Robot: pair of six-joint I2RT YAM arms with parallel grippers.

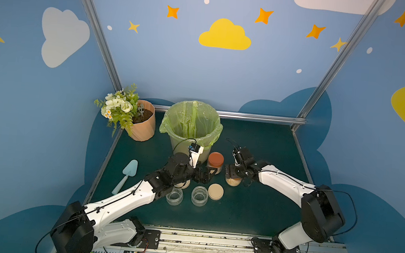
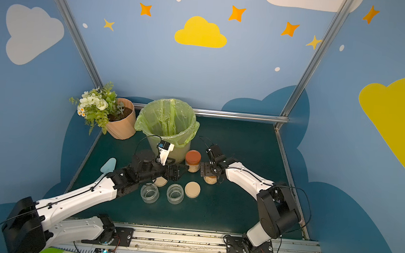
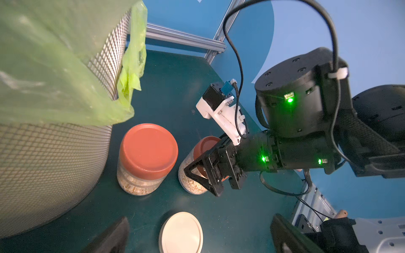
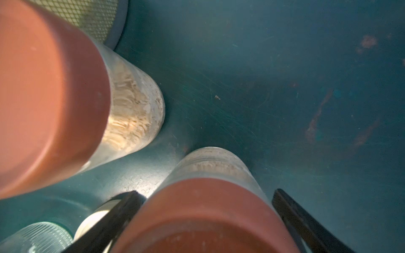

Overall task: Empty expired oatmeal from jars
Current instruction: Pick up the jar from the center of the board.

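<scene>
One table (image 1: 251, 211) carries a bin (image 1: 191, 123) at the back. The left gripper (image 1: 207, 174), jaws wide apart, hovers beside one orange-lidded jar (image 1: 215, 162). The right gripper (image 1: 234, 175) straddles the other jar (image 1: 233, 182), jaws apart either side of its lid (image 4: 208, 219). Two empty jars (image 1: 174, 196) stand nearer, a beige lid (image 1: 215, 191) beside. Both lidded ones hold oatmeal (image 4: 129, 114).

In both top views right claw (image 1: 235, 175) hides rust lid (image 4: 203, 216) of jar (image 1: 233, 182) under it; left arm (image 1: 125, 198) covers most of one beige lid (image 1: 185, 185).

Blue walls (image 1: 176, 67) with clouds (image 1: 225, 35) and stars (image 1: 172, 12) enclose green tabletop (image 1: 251, 211).
</scene>
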